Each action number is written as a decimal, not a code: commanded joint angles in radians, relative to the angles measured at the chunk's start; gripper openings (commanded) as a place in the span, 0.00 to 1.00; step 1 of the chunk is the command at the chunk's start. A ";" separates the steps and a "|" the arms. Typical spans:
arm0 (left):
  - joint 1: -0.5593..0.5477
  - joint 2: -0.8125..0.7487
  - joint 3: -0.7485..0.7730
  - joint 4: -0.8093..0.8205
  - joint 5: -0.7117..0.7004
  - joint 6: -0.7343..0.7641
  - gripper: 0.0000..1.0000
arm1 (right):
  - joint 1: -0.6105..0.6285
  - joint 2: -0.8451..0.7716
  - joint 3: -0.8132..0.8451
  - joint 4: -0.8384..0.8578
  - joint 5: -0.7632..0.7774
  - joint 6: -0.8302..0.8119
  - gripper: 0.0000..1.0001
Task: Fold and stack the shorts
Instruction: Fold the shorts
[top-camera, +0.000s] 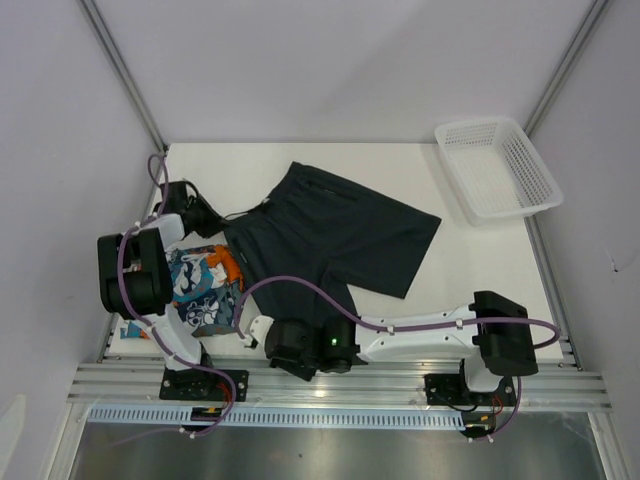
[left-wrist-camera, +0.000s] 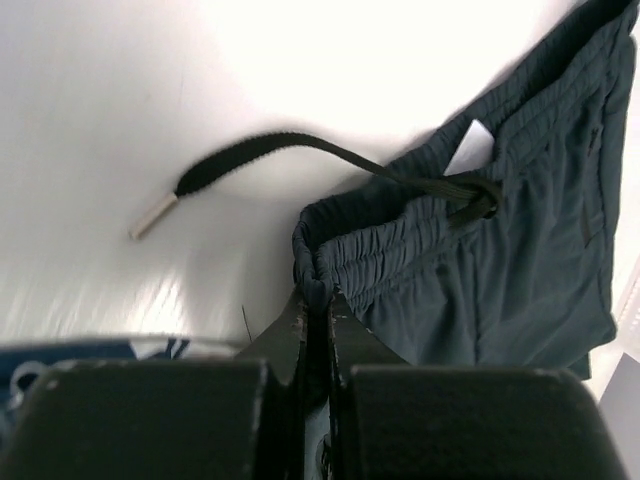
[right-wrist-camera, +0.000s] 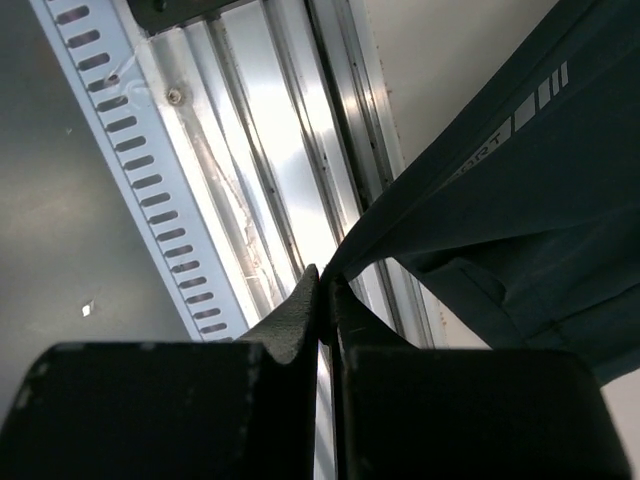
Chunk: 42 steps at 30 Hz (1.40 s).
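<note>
The plain dark navy-teal shorts lie spread across the middle of the white table. My left gripper is shut on the waistband corner of these shorts at their far left; it sits in the top view near the table's left edge. A black drawstring trails from the waistband. My right gripper is shut on a leg hem of the dark shorts, over the near rail. The printed orange, teal and white shorts lie folded at the near left, under my left arm.
A white mesh basket stands at the far right corner. The aluminium rail runs along the table's near edge below my right gripper. Grey walls close in the left, right and back.
</note>
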 joint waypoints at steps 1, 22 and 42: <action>0.016 -0.130 0.009 -0.040 -0.040 -0.002 0.00 | 0.036 -0.087 -0.016 -0.025 -0.004 0.034 0.00; 0.017 -0.292 0.225 -0.331 -0.140 -0.158 0.00 | -0.011 -0.394 -0.003 -0.147 0.135 0.153 0.00; 0.002 -0.210 0.317 -0.266 -0.142 -0.461 0.00 | -0.757 -0.506 0.030 -0.142 -0.114 0.118 0.00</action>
